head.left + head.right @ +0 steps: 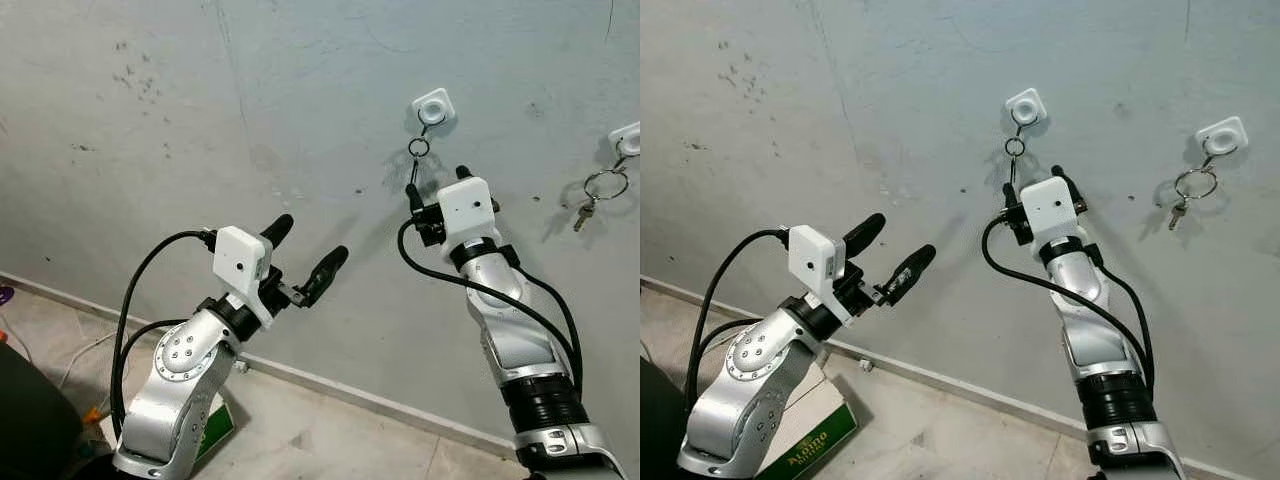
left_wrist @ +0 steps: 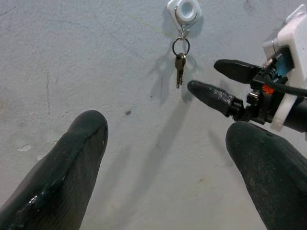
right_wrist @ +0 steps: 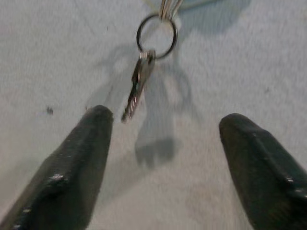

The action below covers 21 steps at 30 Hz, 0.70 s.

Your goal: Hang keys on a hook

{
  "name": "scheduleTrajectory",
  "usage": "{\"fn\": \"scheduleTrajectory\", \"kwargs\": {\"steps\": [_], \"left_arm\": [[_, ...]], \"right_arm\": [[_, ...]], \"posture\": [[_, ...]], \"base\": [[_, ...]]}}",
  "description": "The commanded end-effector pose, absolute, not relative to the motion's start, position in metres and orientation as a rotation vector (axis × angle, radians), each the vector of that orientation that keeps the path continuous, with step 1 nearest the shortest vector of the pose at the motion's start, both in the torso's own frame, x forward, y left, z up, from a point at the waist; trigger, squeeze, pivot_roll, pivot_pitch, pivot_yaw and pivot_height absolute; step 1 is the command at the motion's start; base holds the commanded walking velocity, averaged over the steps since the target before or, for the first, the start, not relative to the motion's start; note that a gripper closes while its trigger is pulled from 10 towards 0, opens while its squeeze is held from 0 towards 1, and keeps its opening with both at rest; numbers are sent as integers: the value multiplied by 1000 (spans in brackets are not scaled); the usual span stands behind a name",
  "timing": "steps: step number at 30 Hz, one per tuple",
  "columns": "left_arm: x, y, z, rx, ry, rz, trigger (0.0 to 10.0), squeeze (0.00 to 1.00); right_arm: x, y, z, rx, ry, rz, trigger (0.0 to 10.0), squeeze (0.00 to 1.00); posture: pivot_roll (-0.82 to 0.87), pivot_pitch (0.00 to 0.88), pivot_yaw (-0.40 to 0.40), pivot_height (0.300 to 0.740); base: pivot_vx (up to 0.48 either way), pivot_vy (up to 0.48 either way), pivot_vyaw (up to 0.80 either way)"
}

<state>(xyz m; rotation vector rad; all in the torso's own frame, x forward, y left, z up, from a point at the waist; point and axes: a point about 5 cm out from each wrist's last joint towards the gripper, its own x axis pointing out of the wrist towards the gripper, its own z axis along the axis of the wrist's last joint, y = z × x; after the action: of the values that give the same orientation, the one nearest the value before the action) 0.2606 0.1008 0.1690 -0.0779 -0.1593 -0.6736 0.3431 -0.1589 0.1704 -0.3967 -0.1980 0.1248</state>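
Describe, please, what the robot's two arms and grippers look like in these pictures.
Both arms are silver metal with rounded joint housings. The left gripper and right gripper each have two long black fingers and a white boxy wrist module. Black cables loop from each wrist down along the arm. The right arm has a ribbed black collar lower down.

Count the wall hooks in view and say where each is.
2. One hook is just above the right gripper, with a key hanging from it. The other hook is further to the robot's right, holding a key ring.
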Motion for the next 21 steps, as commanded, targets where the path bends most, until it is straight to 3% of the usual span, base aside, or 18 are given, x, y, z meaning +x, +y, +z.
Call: {"fn": "scheduleTrajectory", "kwargs": {"steps": [1, 16, 21], "left_arm": [[259, 113, 162, -87, -136, -618, 10000, 0], [237, 146, 126, -123, 14, -434, 10000, 0], [236, 152, 122, -49, 64, -420, 10000, 0]], "right_arm": [[339, -162, 164, -417, -180, 134, 10000, 1000], [297, -171, 121, -432, -49, 182, 10000, 1000], [275, -171, 109, -379, 1, 211, 10000, 1000]], "posture": [[51, 0, 48, 740], [50, 0, 40, 740], [56, 0, 37, 740]], "base": [[0, 0, 0], [0, 0, 0], [0, 0, 0]]}}
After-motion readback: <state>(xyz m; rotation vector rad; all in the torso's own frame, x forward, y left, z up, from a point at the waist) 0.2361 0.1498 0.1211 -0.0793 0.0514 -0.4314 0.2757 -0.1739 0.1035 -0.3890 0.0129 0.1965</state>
